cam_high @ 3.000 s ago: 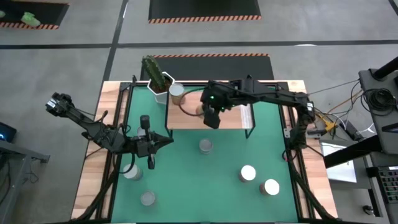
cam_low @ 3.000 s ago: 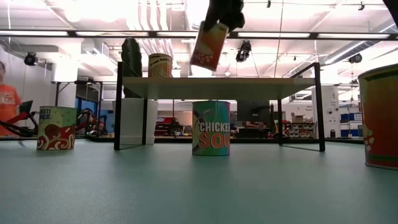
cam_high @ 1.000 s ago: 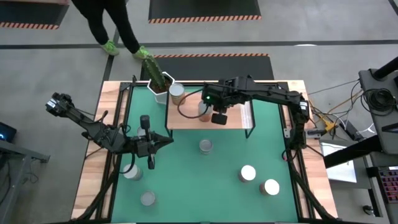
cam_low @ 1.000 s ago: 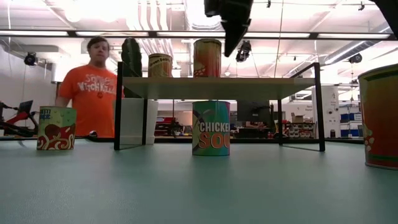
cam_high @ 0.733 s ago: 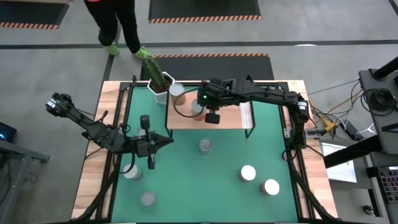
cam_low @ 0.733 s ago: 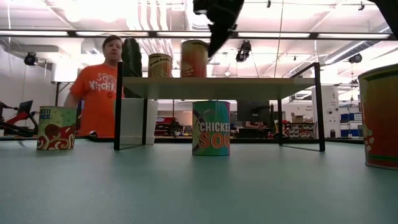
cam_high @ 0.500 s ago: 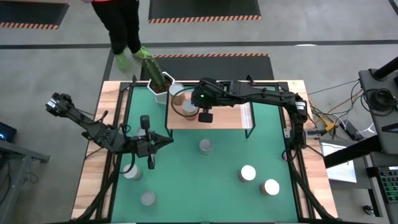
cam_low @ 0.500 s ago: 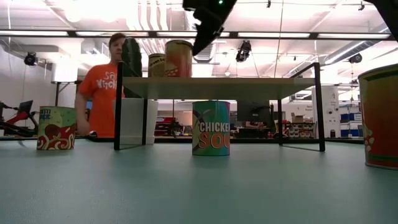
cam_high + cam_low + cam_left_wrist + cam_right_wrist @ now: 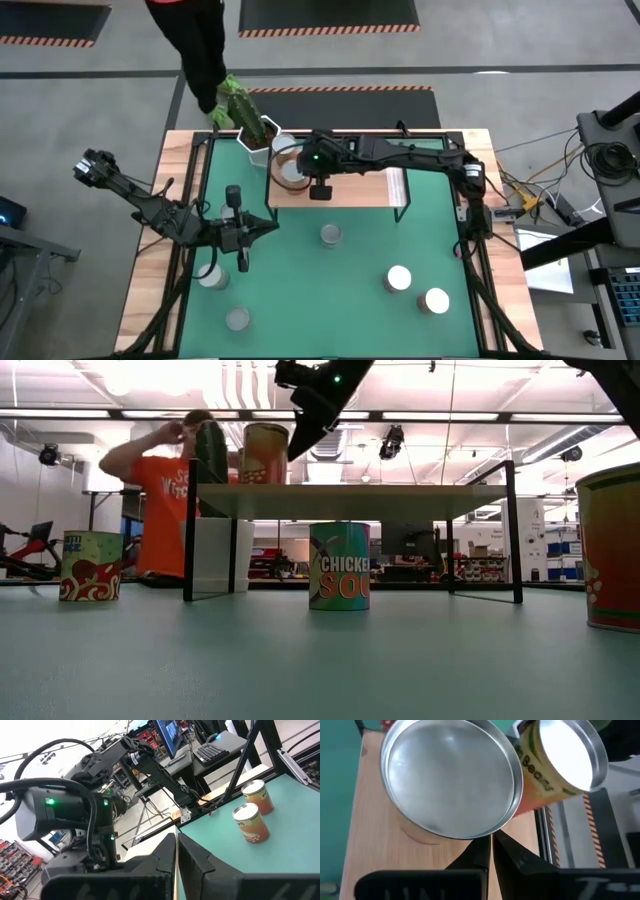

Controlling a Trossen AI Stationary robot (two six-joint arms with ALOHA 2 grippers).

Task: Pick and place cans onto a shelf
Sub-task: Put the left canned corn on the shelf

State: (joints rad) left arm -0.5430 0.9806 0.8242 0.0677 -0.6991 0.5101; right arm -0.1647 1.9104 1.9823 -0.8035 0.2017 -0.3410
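The shelf stands at the far middle of the green mat, with two cans on its left end. A tan can stands upright next to a second can at the far left corner. My right gripper is shut, its fingertips against the tan can's right side. Several more cans stand on the mat, one just in front of the shelf. My left gripper hangs shut over the mat's left part, holding nothing. My right gripper has its shut fingertips against the tan can's side just under the top rim, on the side toward the table's right. The fingers slant down and leftward from above. The can stands upright with its base on the shelf's plank.
A white pot with a cactus stands just past the shelf's far left corner. Cans stand at the mat's near right and near left. A person in an orange shirt stands beyond the far edge.
My right gripper has gone toward the table's left edge along the shelf, its fingers against the tan can. The can has slid upright from the shelf's middle to its left end, beside the other can. The person has walked along behind the table.
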